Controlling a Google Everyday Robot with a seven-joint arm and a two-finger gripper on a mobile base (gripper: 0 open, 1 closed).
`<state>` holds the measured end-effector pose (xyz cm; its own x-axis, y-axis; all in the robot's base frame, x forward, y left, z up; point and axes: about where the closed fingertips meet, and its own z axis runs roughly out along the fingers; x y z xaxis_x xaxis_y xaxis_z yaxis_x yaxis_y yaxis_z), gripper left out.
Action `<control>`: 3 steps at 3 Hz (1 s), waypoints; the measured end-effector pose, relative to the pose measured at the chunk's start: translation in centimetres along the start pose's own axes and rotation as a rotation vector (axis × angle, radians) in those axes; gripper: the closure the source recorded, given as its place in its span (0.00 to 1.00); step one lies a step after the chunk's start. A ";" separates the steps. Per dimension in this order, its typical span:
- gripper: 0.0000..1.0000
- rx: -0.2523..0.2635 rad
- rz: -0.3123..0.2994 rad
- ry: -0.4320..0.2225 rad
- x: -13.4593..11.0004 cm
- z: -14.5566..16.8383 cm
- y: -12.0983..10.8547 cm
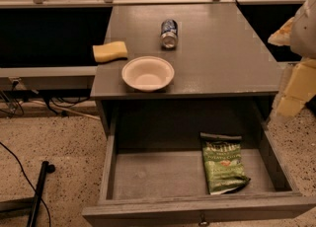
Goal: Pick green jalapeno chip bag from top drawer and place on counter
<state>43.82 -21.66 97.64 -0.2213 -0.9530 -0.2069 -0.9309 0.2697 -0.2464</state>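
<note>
Speckled terrazzo-type floor (64, 137) across lower left and right of view; dark gap and metal rail (148, 1) along the top, behind the cabinet.

Dark-grey counter (222, 53) at centre, flat, carrying three items, all on its left half and middle. Right half bare.

Top drawer (153, 174) directly below the counter, standing open toward the camera. Grey wooden box, front panel at bottom edge of view. Interior mostly bare wood.

Pale cream robot arm at far right edge, cut off by the frame. Gripper (296, 90) low on that edge, beside the cabinet's right side, roughly level with the counter's front edge, outside the drawer and well apart from the bag. Open or closed: cannot tell. Holding nothing visible.

White bowl (147, 73) upright near the counter's front edge, left of centre.

Green jalapeno chip bag (223, 167) lying flat on the drawer floor, right-hand part, dark top edge toward the back, bottom corner near the front panel. Touched by nothing.

Yellow sponge (109, 51) at the counter's left edge, just behind and left of the bowl, apart from it.

Blue-and-silver can (169, 33) on its side behind the bowl, mid-counter.

Small knob (202, 219) on the drawer front, at bottom of view.
</note>
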 end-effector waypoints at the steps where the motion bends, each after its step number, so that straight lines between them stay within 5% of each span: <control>1: 0.00 0.000 0.000 0.000 0.0 0.0 0.0; 3: 0.00 -0.034 0.072 0.025 1.7 3.0 0.3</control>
<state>44.01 -22.77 94.35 -0.2945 -0.9347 -0.1988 -0.9216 0.3328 -0.1995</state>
